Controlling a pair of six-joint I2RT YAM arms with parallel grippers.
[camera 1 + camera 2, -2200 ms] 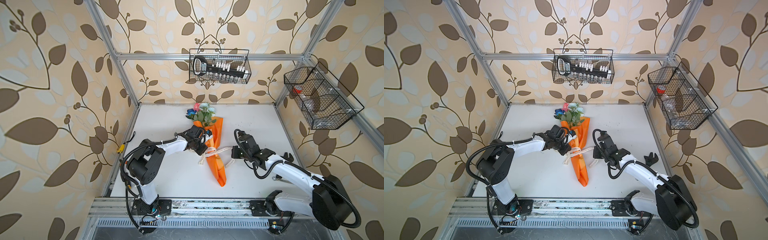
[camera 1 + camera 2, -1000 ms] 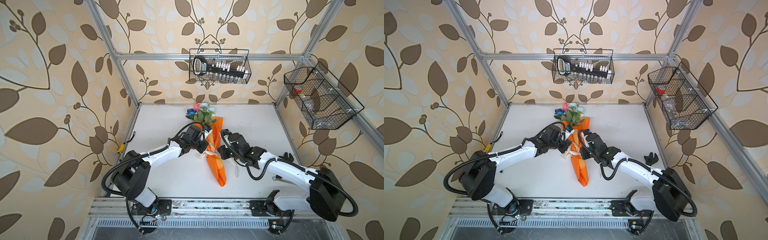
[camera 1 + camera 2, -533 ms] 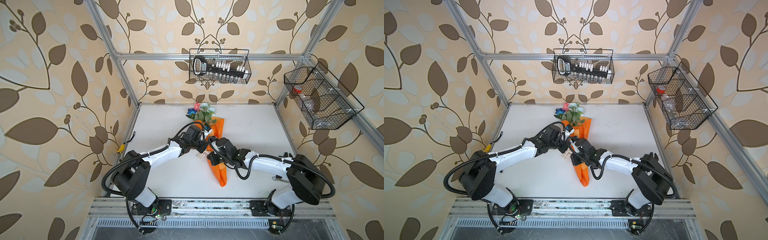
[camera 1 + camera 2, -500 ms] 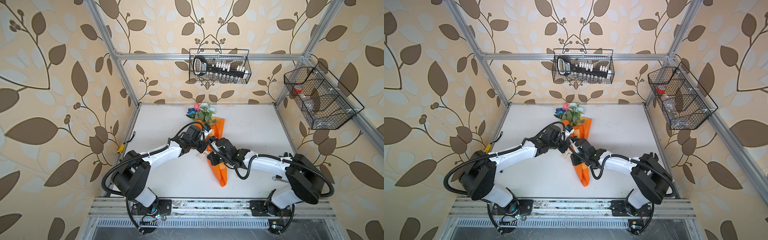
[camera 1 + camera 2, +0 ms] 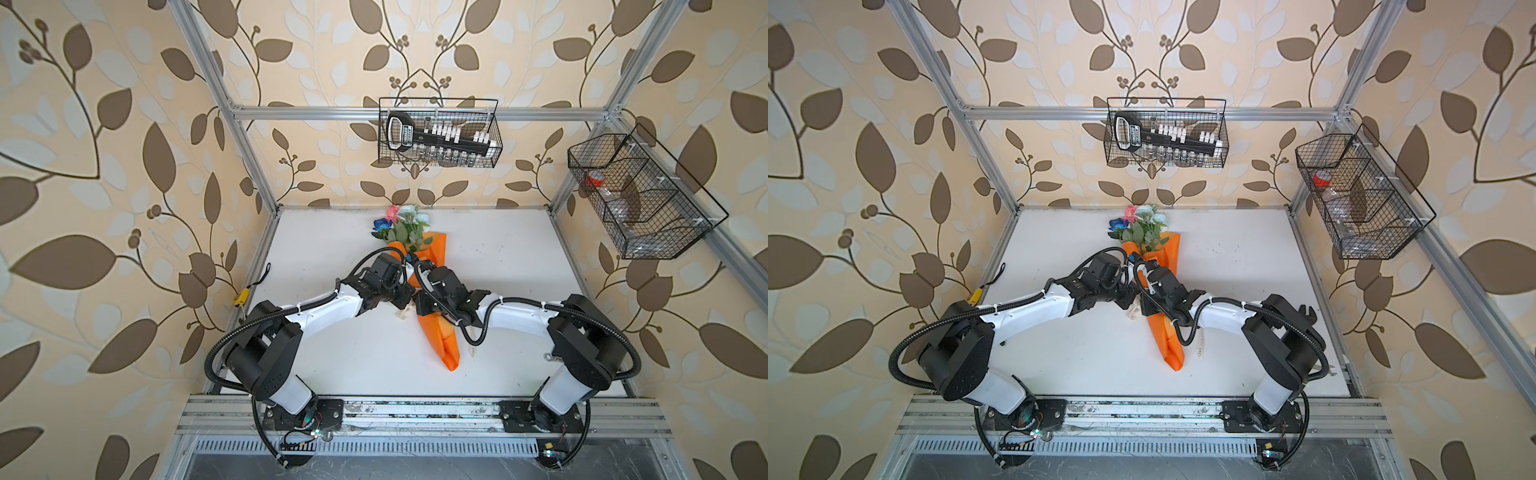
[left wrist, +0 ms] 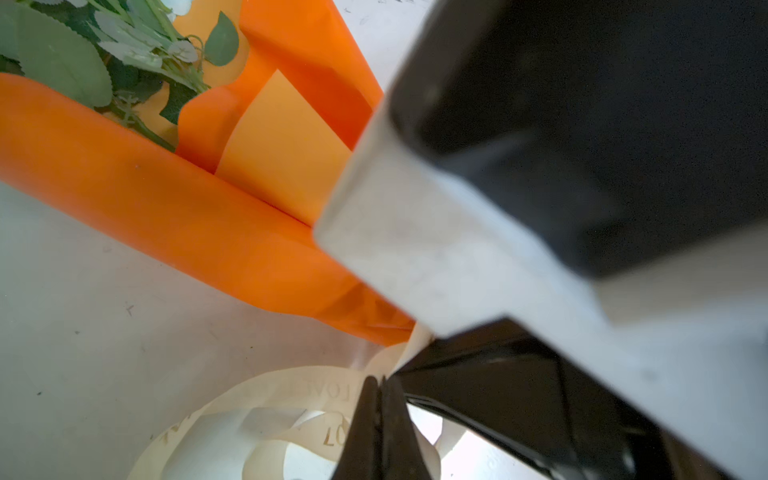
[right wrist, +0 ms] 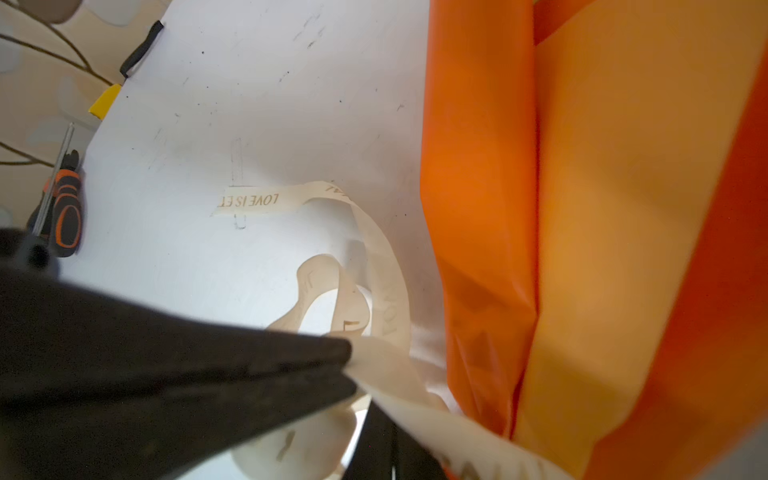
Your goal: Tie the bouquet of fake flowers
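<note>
The bouquet of fake flowers lies on the white table, its orange paper cone pointing toward the front and its pink, pale and dark blue blooms toward the back wall. A cream ribbon with dark lettering loops on the table at the cone's left side. My left gripper is shut, with a ribbon strand leaving its tips. My right gripper reaches over the cone right beside it and is shut on another ribbon strand.
A wire basket with a black tool hangs on the back wall and another on the right wall. A yellow-tipped cable lies at the table's left edge. A loose ribbon end lies right of the cone's tip.
My right gripper has moved left across the orange cone to the ribbon loops beside my left gripper and closed on a strand. My left gripper has stayed shut and risen a little.
</note>
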